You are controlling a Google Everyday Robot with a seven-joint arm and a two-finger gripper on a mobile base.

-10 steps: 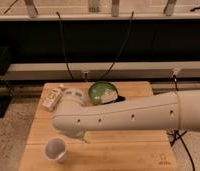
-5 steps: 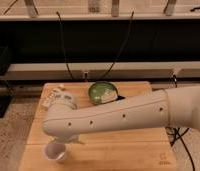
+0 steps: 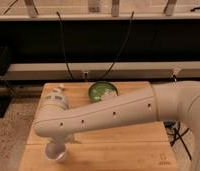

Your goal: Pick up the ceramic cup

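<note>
Grasp approach: the gripper (image 3: 55, 142) is at lower left of the frame, right over the ceramic cup (image 3: 57, 154), but the arm's wrist hides it, so I cannot tell whether it is open, closed or touching. I judge the step wants centring on the rim, a straight descent and a gentle squeeze on the wall before lifting. Cup stands upright on the wooden table (image 3: 128, 150), long axis vertical, mouth up, well apart from the green bowl (image 3: 103, 91).

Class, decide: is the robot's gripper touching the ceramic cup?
Cannot tell. In the camera view the gripper hangs directly over the ceramic cup near the table's front edge, and the arm hides any contact or gap.
</note>
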